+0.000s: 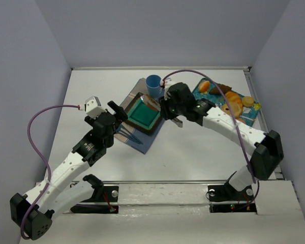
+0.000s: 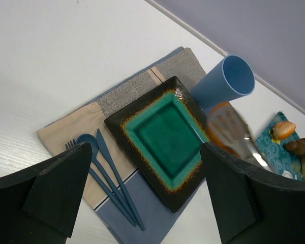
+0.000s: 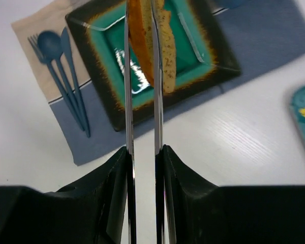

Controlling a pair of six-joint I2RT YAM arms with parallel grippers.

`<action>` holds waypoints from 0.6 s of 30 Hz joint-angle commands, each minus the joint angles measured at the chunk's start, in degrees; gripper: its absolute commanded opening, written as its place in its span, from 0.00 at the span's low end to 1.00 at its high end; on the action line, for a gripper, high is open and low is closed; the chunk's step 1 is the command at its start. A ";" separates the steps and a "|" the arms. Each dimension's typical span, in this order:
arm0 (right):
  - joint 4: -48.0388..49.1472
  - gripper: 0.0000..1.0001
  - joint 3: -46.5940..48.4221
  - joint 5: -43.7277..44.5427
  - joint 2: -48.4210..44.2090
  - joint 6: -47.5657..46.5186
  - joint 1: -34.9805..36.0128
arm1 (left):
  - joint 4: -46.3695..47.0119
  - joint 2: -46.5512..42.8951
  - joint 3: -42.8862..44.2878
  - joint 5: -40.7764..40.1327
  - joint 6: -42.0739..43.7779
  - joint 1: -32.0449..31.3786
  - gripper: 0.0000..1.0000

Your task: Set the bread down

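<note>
Two claws are in view, and only one is loaded. The right claw [image 3: 141, 20] is found narrowed onto metal tongs that hold a bread slice [image 3: 165, 51]. The slice is pinched edge-on between the long thin arms of the tongs and hangs above the green well of the plate [image 2: 114, 122], toward the plate corner nearest the blue cup [image 2: 229, 84]. Its lower edge is clear of the glaze. The upright hold is judged to suit a straight lowering into the well, with the raised rim cleared. The left claw [image 1: 117, 116] is spread wide and empty on the cutlery side of the plate, evidently placed clear of the path.

The well of the plate is bare, so room for the slice is ample. The cup stands just beside the plate's far corner and is the nearest obstruction; a sideways drift toward it is judged the main hazard. The cutlery [image 2: 107, 173] lies on the placemat [image 2: 127, 94] beside the plate, apart from the slice. Other pastries [image 1: 233, 104] rest well apart from the plate, beyond the cup.
</note>
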 commanded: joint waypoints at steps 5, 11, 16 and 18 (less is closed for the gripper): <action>5.27 0.32 10.54 1.05 17.59 1.27 6.79 | 0.95 -1.36 -0.06 -2.52 -0.95 0.37 0.99; 4.83 0.64 13.01 1.93 20.86 2.06 7.41 | 0.77 -1.72 -0.15 -2.96 -1.30 0.37 0.99; 4.83 0.68 12.40 3.24 18.49 2.76 7.94 | 1.03 -1.45 -0.24 -3.40 -1.39 0.37 0.99; 4.83 0.68 11.96 4.20 16.82 3.37 7.94 | 1.03 -1.28 -0.15 -3.40 -1.39 0.37 0.99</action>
